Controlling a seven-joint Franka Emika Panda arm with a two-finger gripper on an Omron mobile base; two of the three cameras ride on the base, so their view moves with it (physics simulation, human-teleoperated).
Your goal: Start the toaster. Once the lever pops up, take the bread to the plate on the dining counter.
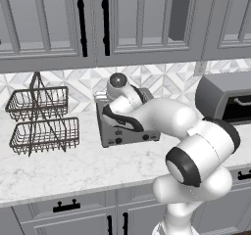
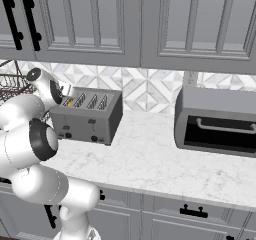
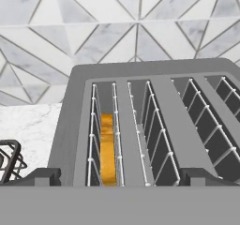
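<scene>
The grey four-slot toaster (image 2: 90,116) stands on the marble worktop against the tiled wall; in the left base view the toaster (image 1: 122,136) is half hidden by my arm. The bread (image 3: 107,149), a golden-orange slice, sits deep in the leftmost slot, and the bread (image 2: 68,102) also peeks out in the right base view. My gripper (image 3: 121,177) hovers above the toaster's front edge, open wide, with one dark fingertip (image 3: 44,176) at each side and nothing between them. The plate and the dining counter are out of view.
A two-tier wire basket (image 1: 41,121) stands left of the toaster. A larger toaster oven (image 2: 217,121) sits to the right, with bare worktop (image 2: 145,159) between them. Grey wall cabinets (image 1: 98,23) hang overhead.
</scene>
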